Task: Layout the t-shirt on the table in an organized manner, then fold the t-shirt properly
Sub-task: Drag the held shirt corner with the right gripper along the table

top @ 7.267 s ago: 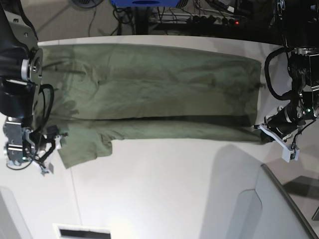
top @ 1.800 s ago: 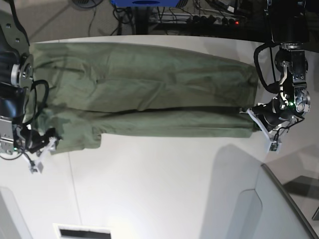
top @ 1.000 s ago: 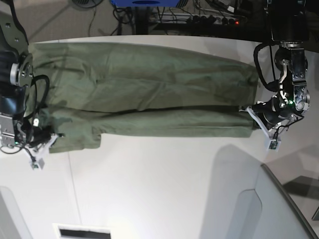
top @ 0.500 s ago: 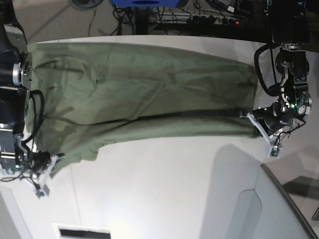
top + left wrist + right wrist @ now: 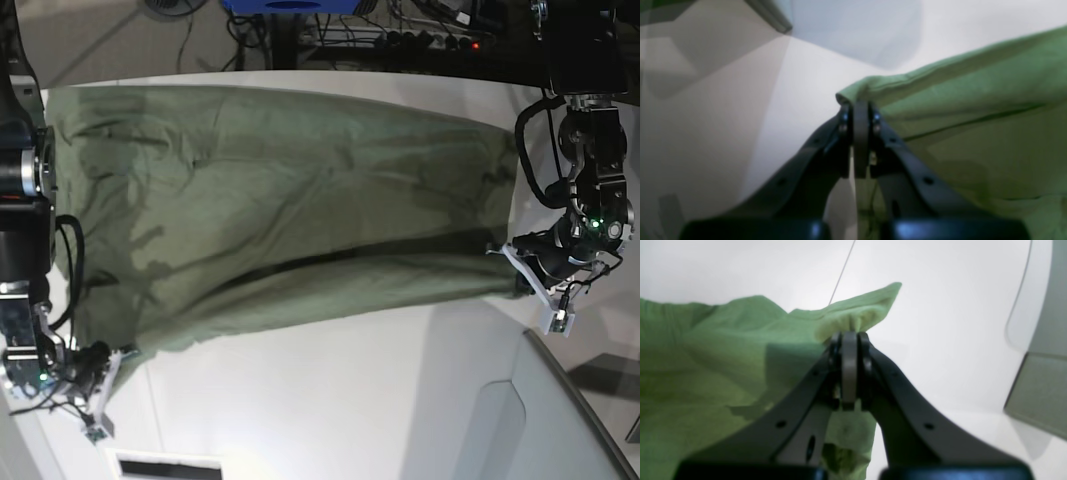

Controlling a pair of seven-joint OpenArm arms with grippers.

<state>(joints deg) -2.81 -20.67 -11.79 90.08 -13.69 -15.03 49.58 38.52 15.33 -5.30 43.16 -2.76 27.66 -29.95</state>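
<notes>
Since a moment ago the right gripper, at the base view's lower left, has closed on its corner of the olive t-shirt and lifted it off the white worktop. The left gripper, at right, barely moved. The wrist views alone show each set of fingers clamped on bunched hem.
</notes>
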